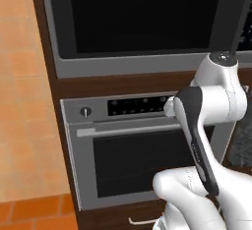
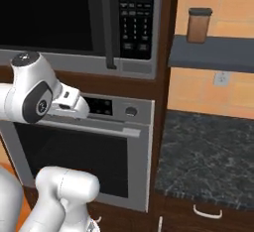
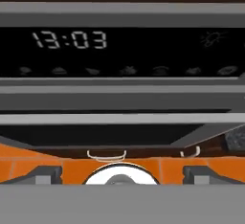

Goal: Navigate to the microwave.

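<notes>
The microwave (image 1: 142,13) is the wide black glass front in a grey steel frame, set in dark wood across the top of the left base view. In the right base view the microwave (image 2: 44,13) has a dark vertical handle (image 2: 108,23) and a keypad (image 2: 135,18) on its right side. My arm is folded low in front of it. My gripper (image 3: 125,175) is open with nothing between its fingertips (image 3: 45,174). It faces the clock display (image 3: 72,40) of the grey oven (image 1: 128,160) below the microwave.
The oven's bar handle (image 3: 119,118) runs just under its control strip. To the right lie a dark stone counter (image 2: 208,156), a shelf with a brown jar (image 2: 198,25) and a wall outlet (image 2: 222,79). Orange tiled floor (image 1: 34,209) and wall are to the left.
</notes>
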